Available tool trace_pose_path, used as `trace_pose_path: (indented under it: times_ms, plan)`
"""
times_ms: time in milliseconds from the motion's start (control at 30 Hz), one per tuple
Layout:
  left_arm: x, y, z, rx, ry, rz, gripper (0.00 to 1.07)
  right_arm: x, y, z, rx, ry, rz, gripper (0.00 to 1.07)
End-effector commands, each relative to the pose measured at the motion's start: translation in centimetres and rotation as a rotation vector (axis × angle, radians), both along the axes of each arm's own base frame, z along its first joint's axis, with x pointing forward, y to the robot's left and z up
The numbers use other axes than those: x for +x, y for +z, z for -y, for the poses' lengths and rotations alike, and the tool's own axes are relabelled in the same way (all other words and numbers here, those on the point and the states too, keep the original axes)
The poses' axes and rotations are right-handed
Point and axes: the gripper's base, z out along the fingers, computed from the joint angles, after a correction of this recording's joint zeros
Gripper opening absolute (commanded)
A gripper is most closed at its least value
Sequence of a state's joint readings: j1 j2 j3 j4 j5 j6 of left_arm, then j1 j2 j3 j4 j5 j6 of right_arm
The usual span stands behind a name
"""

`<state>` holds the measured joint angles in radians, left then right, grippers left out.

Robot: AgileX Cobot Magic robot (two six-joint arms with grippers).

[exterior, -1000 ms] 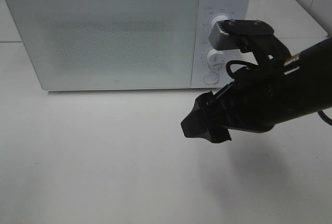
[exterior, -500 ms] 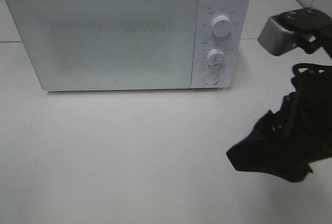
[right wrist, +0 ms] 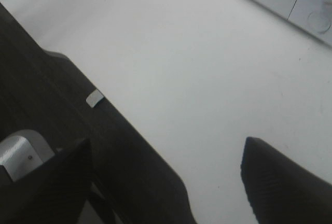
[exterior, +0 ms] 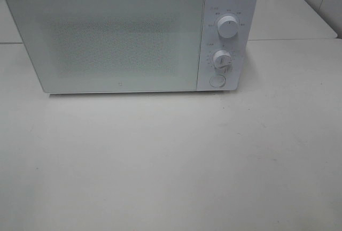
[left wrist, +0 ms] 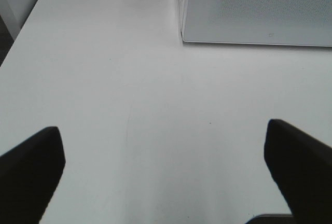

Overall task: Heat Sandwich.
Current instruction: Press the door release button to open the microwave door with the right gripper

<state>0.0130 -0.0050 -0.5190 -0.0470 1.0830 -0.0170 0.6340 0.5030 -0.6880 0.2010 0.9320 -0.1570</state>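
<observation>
The left gripper (left wrist: 163, 175) and right gripper (right wrist: 166, 182) are both hanging wide open and empty over the table (exterior: 160, 161). Beyond them, the microwave (exterior: 131, 36) is standing shut. The sandwich is showing nowhere and is probably inside. Heating is likely running, so hold both arms clear of the door (exterior: 104, 41).

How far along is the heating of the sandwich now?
Done: the white microwave oven is shut; no sandwich shows, perhaps it is inside. In hand: nothing; the left gripper and right gripper hang open and empty. Left: cannot tell whether heating has started.
</observation>
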Motion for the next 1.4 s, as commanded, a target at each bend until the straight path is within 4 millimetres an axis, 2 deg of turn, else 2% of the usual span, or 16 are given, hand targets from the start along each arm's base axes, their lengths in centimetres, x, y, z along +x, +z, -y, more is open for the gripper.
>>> trace_pose_path:
  times_ms: [33, 133, 233, 300, 467, 600, 700, 833, 1400]
  plan:
    - [-0.2, 0.0, 0.1, -0.007, 0.001, 0.027, 1.00, -1.7, 0.4, 1.4, 0.032, -0.004, 0.093, 0.76]
    - [-0.2, 0.0, 0.1, -0.007, 0.001, 0.027, 1.00, -2.3, 0.0, 2.1, 0.048, -0.030, 0.120, 0.76]
    - [-0.2, 0.0, 0.1, -0.007, 0.001, 0.027, 1.00, -3.1, -1.4, 3.2, 0.046, -0.157, 0.126, 0.76]
    - [-0.2, 0.0, 0.1, -0.007, 0.001, 0.027, 1.00, -3.2, -1.6, 3.4, 0.044, -0.185, 0.132, 0.76]
    - [-0.2, 0.0, 0.1, -0.007, 0.001, 0.027, 1.00, -4.3, -3.0, 4.7, 0.002, -0.382, 0.192, 0.76]
    - [-0.2, 0.0, 0.1, -0.007, 0.001, 0.027, 1.00, -4.8, -3.5, 5.1, 0.015, -0.462, 0.222, 0.76]
    - [-0.2, 0.0, 0.1, -0.007, 0.001, 0.027, 1.00, -5.5, -4.7, 5.6, 0.030, -0.563, 0.247, 0.76]
    - [-0.2, 0.0, 0.1, -0.007, 0.001, 0.027, 1.00, -6.0, -4.7, 5.9, 0.045, -0.664, 0.276, 0.76]
    - [0.0, 0.0, 0.0, -0.007, 0.001, 0.015, 1.00, -6.0, -4.7, 5.9, 0.045, -0.678, 0.277, 0.76]
